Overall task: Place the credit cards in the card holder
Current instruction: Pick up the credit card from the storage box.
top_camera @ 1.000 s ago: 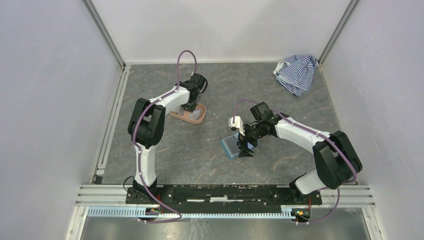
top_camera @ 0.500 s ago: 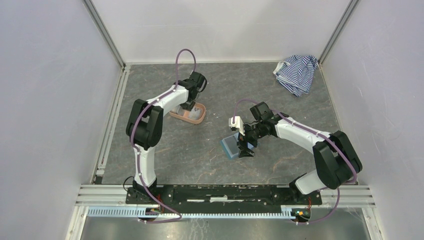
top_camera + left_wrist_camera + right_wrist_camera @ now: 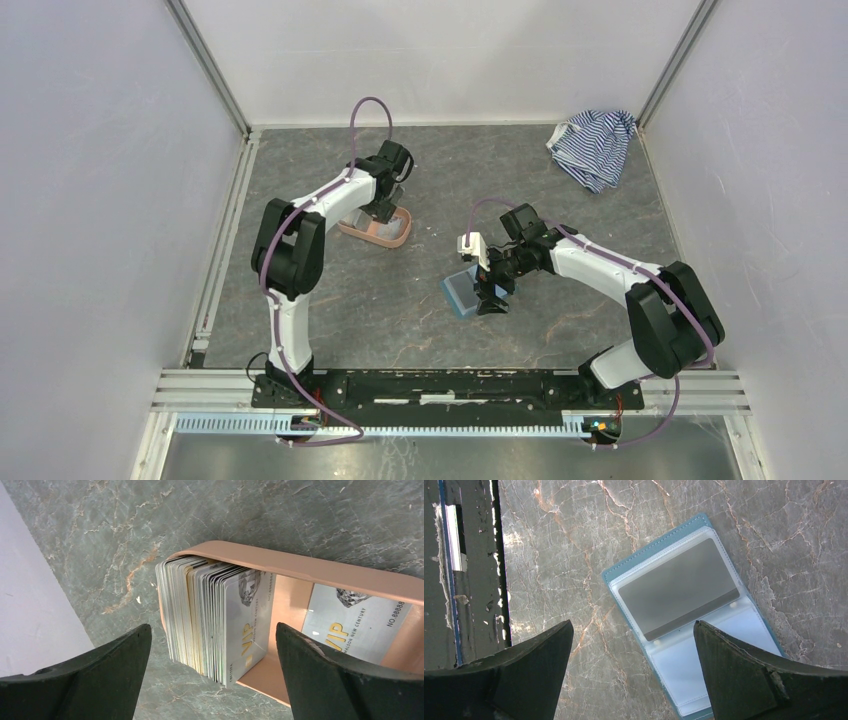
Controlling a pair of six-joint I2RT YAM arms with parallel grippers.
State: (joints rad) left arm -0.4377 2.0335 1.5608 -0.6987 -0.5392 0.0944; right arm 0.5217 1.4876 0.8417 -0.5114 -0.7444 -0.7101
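The left claw (image 3: 212, 630) has spread wide again over the cards (image 3: 215, 620) standing in the tray (image 3: 300, 567), gripping nothing; a pick seems near. The right claw (image 3: 631, 630), also released, hovers above the open holder (image 3: 719, 675).

Glossy plastic credit cards (image 3: 220, 615) with gilt lettering, a smooth satin-finish pink plastic tray (image 3: 310, 567), and a matt, marble-veined grey table (image 3: 250, 510); the card holder (image 3: 704, 655) shows a stitched teal leather-look cover and clear, shiny plastic sleeves. The striped cloth (image 3: 593, 145) looks soft and woven.
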